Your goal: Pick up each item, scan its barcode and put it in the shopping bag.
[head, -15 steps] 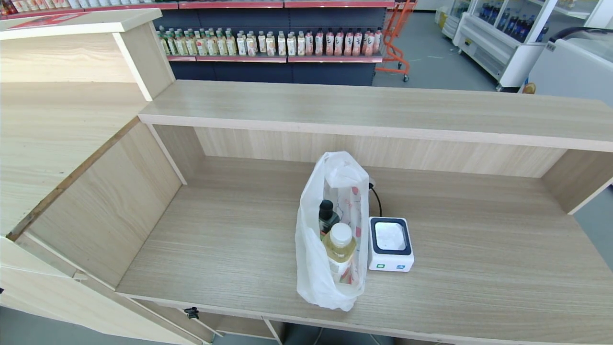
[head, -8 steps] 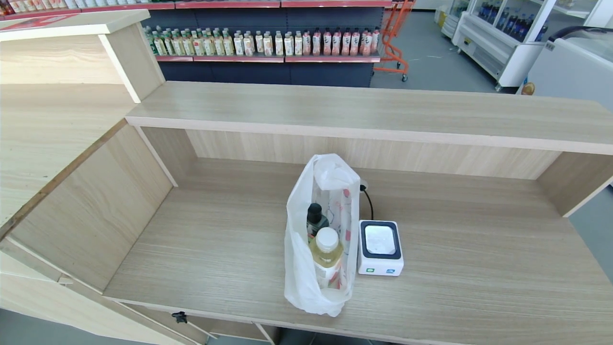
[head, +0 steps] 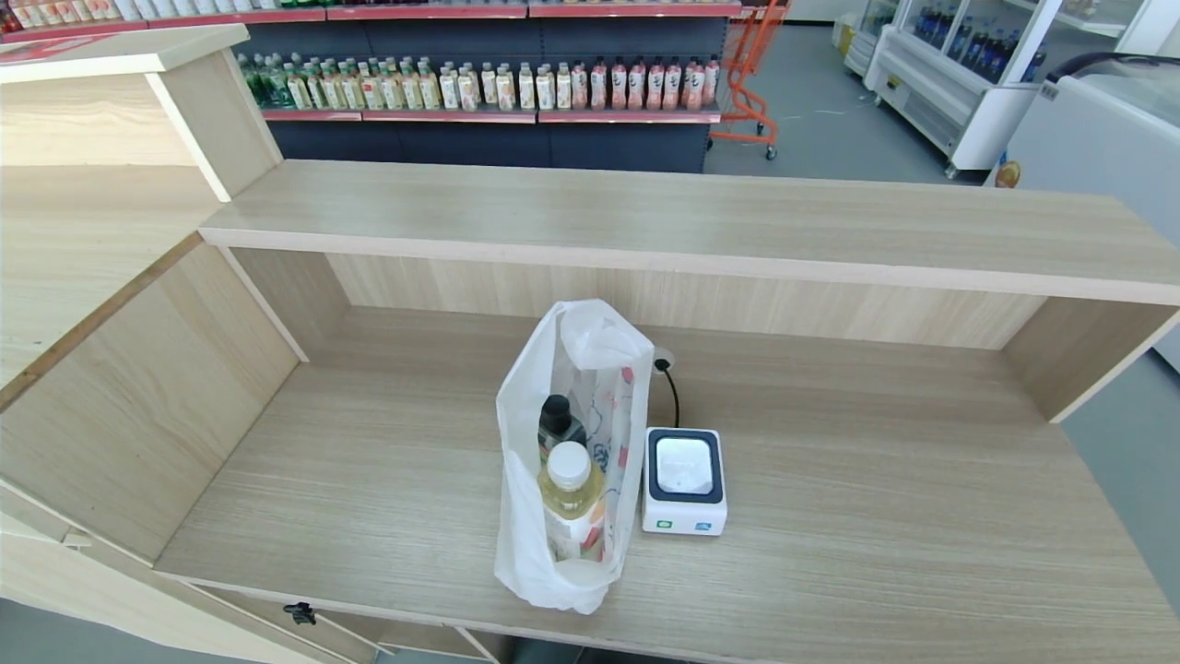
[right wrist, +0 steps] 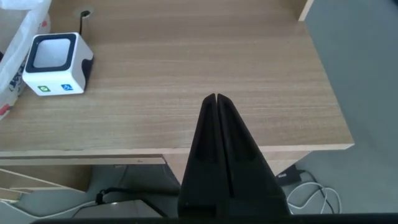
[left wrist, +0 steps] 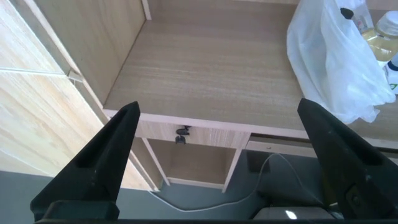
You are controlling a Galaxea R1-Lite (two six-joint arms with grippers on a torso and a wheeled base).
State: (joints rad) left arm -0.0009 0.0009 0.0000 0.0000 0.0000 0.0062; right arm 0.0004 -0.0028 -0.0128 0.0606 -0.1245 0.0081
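Standing near the front edge of the counter (head: 876, 516), the bag (head: 530, 516) sat just beside the scanner (head: 683, 468) — broad wood stretched either side. Left gripper (left wrist: 219, 109) gaped, empty; right gripper (right wrist: 216, 99) pinched closed, empty.

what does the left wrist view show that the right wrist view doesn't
Left wrist view, not the right: the open left gripper, the bottles in the shopping bag, and a small black latch below the front edge of the counter. Right wrist view, not the left: the shut right gripper, the scanner and the cable hole behind it. Both: the wooden counter and part of the white shopping bag.
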